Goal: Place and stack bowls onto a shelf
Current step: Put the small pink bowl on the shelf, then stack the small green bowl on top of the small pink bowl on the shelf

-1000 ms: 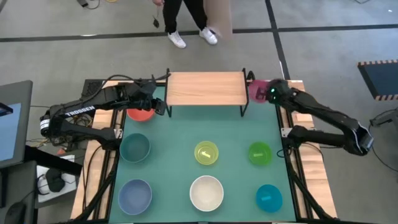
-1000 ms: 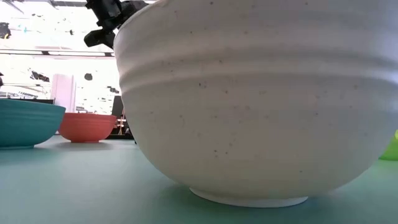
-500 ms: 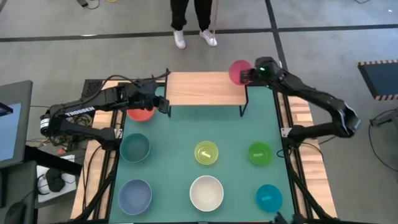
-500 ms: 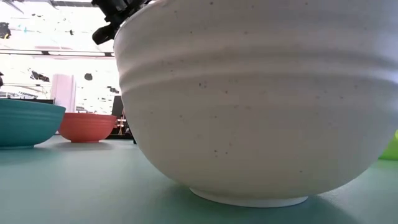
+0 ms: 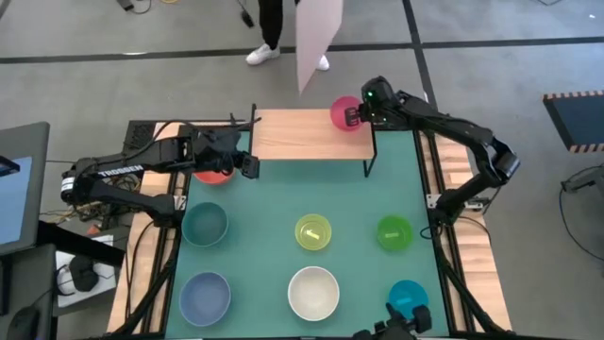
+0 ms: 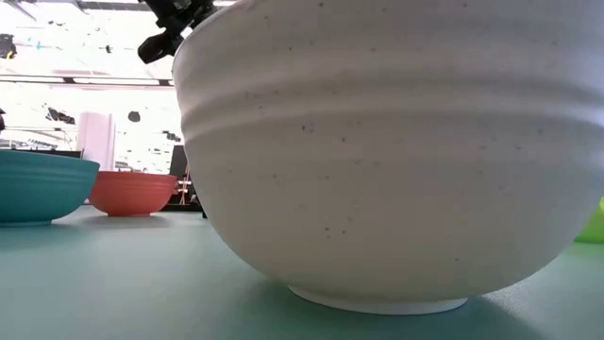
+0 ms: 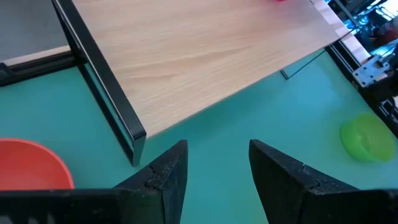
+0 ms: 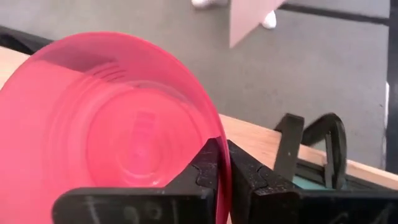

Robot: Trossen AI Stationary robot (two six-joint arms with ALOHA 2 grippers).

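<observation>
My right gripper (image 5: 357, 115) is shut on the magenta bowl (image 5: 343, 112) over the far right corner of the wood-topped shelf (image 5: 302, 137). The bowl fills most of the left half of the right wrist view (image 8: 112, 137). My left gripper (image 5: 247, 164) is open and empty at the shelf's near left corner, beside the red bowl (image 5: 212, 174). In the left wrist view its fingers (image 7: 217, 155) stand over the green mat, with the shelf (image 7: 186, 56) ahead and the red bowl (image 7: 31, 168) to one side. The red bowl rests on its base on the mat. My right gripper pinches the magenta bowl's rim (image 8: 216, 127) between its two fingers, one finger on each face of the wall. The fingers come slanting down from the table's right side. The bowl is roughly upright; whether it touches the shelf top I cannot tell.
On the mat stand the dark teal (image 5: 205, 225), yellow-green (image 5: 313, 232), green (image 5: 394, 232), pale blue (image 5: 205, 297), white (image 5: 313, 293) and bright blue (image 5: 408, 299) bowls. The white bowl (image 6: 396, 151) fills the low view. A person with a board (image 5: 316, 38) stands beyond the far edge.
My right gripper has lifted the magenta bowl from the table at the shelf's right end. It has carried it up and toward the table's left, over the shelf's far right corner, staying shut on it.
</observation>
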